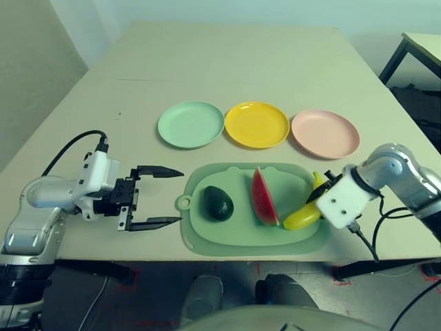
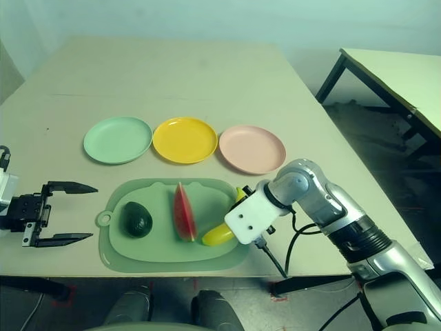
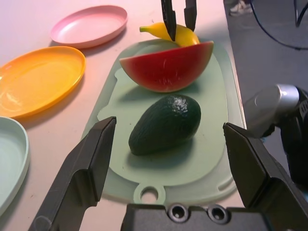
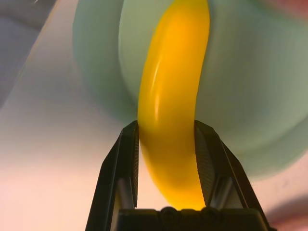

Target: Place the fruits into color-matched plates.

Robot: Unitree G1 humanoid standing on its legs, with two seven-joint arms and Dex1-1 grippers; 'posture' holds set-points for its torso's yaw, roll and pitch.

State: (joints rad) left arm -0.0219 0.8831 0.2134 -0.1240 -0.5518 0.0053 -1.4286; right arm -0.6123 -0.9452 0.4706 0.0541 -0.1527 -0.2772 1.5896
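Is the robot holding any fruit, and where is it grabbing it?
Yes: the right gripper is shut on the banana near one end. The left gripper is open, holding nothing.

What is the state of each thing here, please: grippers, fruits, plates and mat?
left gripper: open, empty, beside the mat
right gripper: shut on banana
banana: gripped, on mat
avocado: lying on mat
watermelon wedge: on mat
green mat: flat on table
mint green, yellow, pink plates: empty

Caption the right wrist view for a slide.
Right end effector with two black fingers closed around the curved yellow banana above the green mat.
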